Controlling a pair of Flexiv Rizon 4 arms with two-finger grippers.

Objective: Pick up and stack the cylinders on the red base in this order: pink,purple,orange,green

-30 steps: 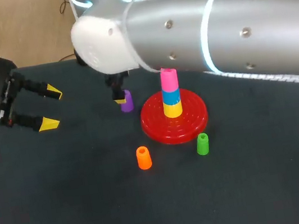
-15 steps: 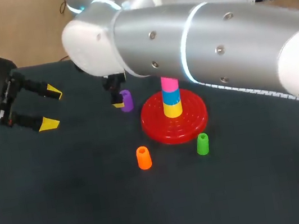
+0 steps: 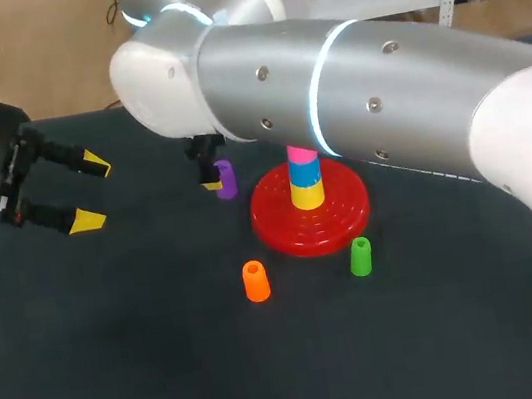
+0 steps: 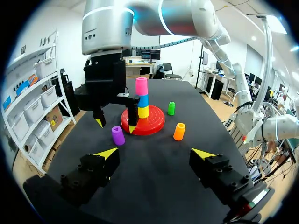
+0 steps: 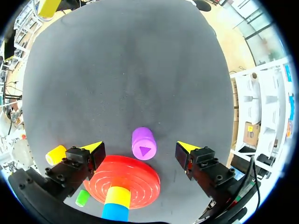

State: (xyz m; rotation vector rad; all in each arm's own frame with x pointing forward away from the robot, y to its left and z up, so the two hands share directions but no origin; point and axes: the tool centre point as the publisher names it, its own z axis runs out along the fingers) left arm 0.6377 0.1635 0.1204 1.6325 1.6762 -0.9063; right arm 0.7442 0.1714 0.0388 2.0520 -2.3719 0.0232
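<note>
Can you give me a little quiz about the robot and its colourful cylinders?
1. True or false: the right pincer is shut on the purple cylinder.
2. Which cylinder is topmost on the red base? A the pink cylinder, B the green one, C the orange one.
3. How many cylinders stand on the table, off the base?
Key: 1 false, it is open; 2 A; 3 three.

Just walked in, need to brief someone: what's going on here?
The right gripper, open, hovers over the purple cylinder beside the red base. The base holds a yellow cylinder, a blue cylinder and the pink cylinder stacked. The orange cylinder and green cylinder stand loose. The left gripper is open, off to the side.
</note>
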